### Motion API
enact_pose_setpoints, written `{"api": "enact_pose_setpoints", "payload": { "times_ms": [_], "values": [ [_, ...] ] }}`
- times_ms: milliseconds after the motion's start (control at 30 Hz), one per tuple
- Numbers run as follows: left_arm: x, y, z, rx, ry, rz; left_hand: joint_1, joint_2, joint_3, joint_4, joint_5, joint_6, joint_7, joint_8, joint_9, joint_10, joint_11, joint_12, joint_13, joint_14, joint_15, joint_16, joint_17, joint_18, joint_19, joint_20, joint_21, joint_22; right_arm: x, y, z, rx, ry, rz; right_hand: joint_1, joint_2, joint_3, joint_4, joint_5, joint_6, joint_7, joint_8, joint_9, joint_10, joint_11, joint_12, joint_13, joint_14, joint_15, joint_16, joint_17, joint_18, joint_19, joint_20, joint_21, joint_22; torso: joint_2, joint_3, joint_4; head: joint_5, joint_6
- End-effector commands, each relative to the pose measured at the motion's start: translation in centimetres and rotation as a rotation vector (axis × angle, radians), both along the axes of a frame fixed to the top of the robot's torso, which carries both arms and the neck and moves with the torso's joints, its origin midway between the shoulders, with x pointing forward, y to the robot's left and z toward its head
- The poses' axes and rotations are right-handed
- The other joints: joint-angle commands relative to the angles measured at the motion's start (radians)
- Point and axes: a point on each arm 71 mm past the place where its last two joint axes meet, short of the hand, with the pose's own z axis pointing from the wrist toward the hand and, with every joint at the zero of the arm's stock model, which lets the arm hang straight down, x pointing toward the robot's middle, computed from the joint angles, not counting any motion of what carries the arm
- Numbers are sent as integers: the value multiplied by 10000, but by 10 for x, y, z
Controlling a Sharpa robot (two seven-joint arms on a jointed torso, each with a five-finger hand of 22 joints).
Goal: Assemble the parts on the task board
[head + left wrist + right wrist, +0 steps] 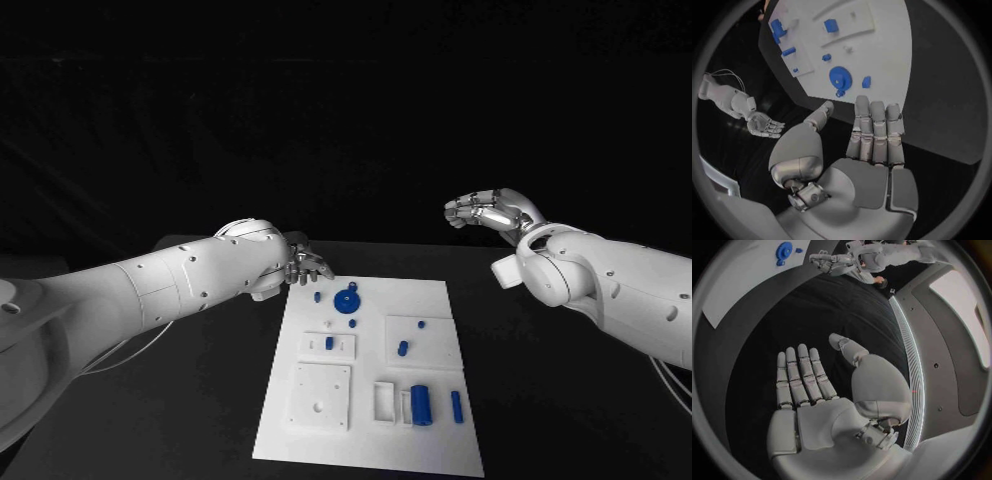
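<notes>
- Risk first: my left hand [299,266] hangs just beside the far left corner of the task board [433,400], fingers [877,131] straight, side by side and holding nothing. I judge that a careless reach toward the blue disc [346,299] could knock the small blue piece [866,81] lying just beside it.
- The board looks like a thin white plate lying loose on the black table [562,400]; I see no clamp, so I expect a sideways push from a finger could slide it and throw off every slot.
- My right hand [488,211] is raised well apart from the board, over the table's far right. In its wrist view the fingers [799,375] lie flat and a little spread, holding nothing; in the head view they look curled.
- Parts sit on the board: the round flat disc near the far edge, a stout blue block [420,403] and a slim blue bar [456,405] near the front right, and several tiny blue bits in between. All look hard, smooth and plastic, so I judge a pinch could slip.
- The tiny ones worry me most, being small against broad metal fingers.
- Raised white squares [320,396] with holes make up the board's fixtures.
</notes>
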Motion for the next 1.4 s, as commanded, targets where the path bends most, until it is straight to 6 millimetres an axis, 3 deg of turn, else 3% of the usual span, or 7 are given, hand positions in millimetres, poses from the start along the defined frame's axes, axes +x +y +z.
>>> {"api": "enact_pose_setpoints", "payload": {
  "times_ms": [33, 333, 600, 1333, 1400],
  "values": [
    [1, 0, -5, 407, 292, -266, 69, 180, -16, -67, 74, 50, -40, 51, -28, -54, -37, -16, 13, -59, 16, 19, 9, -55, -88, -729, -52, 17, 0, 2, 0, 21, 8, 177, -11, 83, -53, 18, 42, 80, 121, 46, -10, 35, 2, -24, -16, -58, 33, 61, -18, -140, -75, -4, -36, 11, -3, 3, 3, -5, 1],
    [6, 4, -21, 610, 755, -61, -73, 113, -142, -74, 181, 21, -29, 79, -108, -79, -25, -32, 16, -89, 31, 14, -6, -70, -100, -714, -97, 40, 0, 2, 0, 25, 15, 198, -9, 89, -53, 18, 56, 83, 120, 48, -11, 39, 1, -23, -17, -58, 33, 66, -26, -139, -74, -4, -44, 16, 2, 5, -13, -38, -11],
    [7, 8, -31, 614, 902, 146, -138, 300, -144, -45, 211, 22, -34, 108, -149, -74, -30, -23, 26, -91, 29, 31, -6, -65, -98, -716, -117, 57, -1, 2, 0, 28, 11, 201, -7, 91, -52, 16, 65, 85, 119, 49, -13, 42, -1, -23, -18, -59, 33, 71, -33, -138, -73, -4, -49, 20, 2, 8, 4, -89, -35],
    [7, 4, -38, 134, 1270, 110, -111, 589, -160, -189, 224, 22, -39, 156, -226, -72, -34, -4, 48, -103, 22, 71, 1, -63, -96, -721, -126, 117, 0, 6, 0, 38, 14, 248, 2, 94, -52, 9, 79, 87, 118, 51, -18, 46, -2, -24, -21, -62, 34, 85, -55, -137, -68, -4, -67, 34, -16, 21, 19, -148, -72],
    [7, 4, -38, 134, 1249, 143, -98, 658, -159, -219, 221, 24, -39, 166, -241, -72, -34, 0, 52, -106, 22, 77, 1, -64, -95, -720, -128, 128, 0, 5, 0, 37, 15, 246, 2, 95, -52, 9, 79, 88, 118, 51, -19, 46, -2, -24, -21, -62, 34, 85, -57, -137, -68, -4, -69, 35, -12, 21, 25, -202, -55]
  ]
}}
